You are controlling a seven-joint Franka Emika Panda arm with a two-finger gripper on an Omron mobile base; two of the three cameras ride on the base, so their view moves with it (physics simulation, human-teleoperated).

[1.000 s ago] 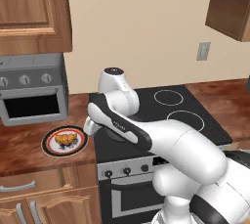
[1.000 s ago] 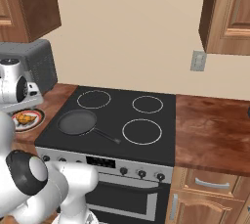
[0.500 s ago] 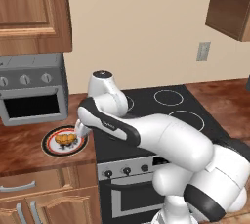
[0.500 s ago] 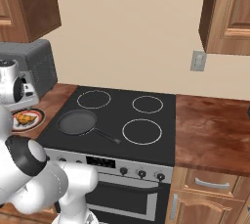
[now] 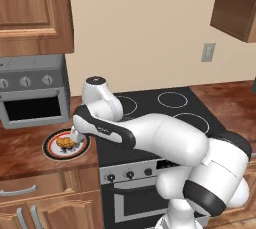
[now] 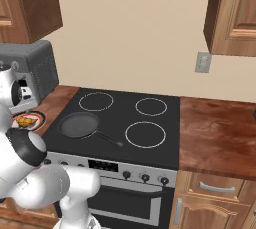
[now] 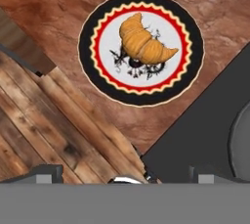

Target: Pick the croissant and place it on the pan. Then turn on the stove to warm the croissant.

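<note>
Now the wide-open end effector [image 5: 75, 138] hangs above the croissant [image 7: 143, 42]; next it must descend and grasp.

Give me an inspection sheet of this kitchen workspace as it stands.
Surface: brown wooden counter on both sides of the stove.
Job's things: croissant lies on the plate, left of the stove; pan sits on the front left burner, with nothing in it.
Clutter: grey toaster oven behind the plate.
Claw: claw open, above the croissant, not touching it.
Cables: nothing seen.
Surroundings: wooden cabinets above, drawers below, wall outlet.
</note>
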